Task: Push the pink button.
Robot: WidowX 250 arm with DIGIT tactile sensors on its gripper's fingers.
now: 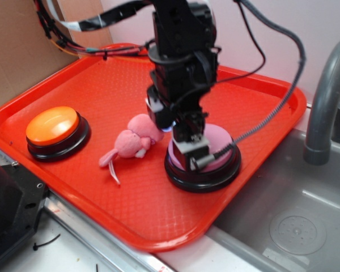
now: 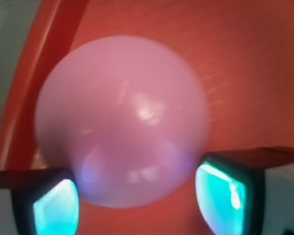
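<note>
No brand, label or writing can be read anywhere. The pink button [image 1: 218, 148] sits on the red tray [image 1: 158, 215] toward its right near corner, close to the rim beside the grey sink [image 1: 289, 221]. The gripper [image 1: 190, 154] is right over the dome, jaws spread apart with one pad at each side in the wrist view. A pink plush toy [image 1: 133, 144] lies just left; the orange button [image 1: 52, 126] stands well apart at far left.

No text, label, brand, number or sign can be read in either view.
</note>
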